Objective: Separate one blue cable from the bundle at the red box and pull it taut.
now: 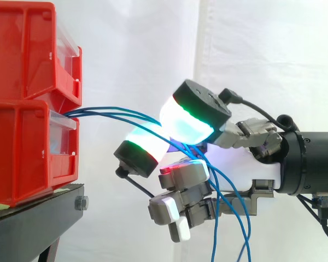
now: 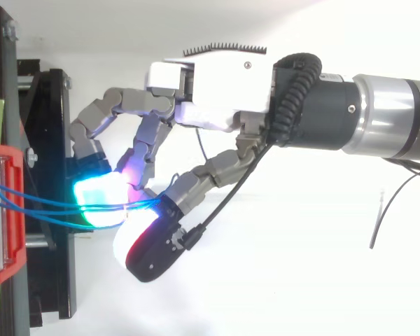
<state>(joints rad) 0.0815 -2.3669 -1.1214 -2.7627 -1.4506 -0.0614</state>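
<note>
Before white curtain [image 1: 262,54], hand [image 2: 217,91] pinches blue cables [image 1: 106,112].

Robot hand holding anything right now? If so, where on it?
Yes: blue cables, pinched mid-length between the robot hand's glowing pads, partway out from the red box. Whether it grips one or several cannot be told.

Ahead of the hand [image 2: 224,91], the 2 stacked red bins [image 1: 27,109] and the black stand [image 1: 38,213] block the way. Blue cables [image 1: 109,113] span the gap from the bins into its curled fingers [image 1: 186,123], then hang below the palm. Above the hand lies open space.
</note>
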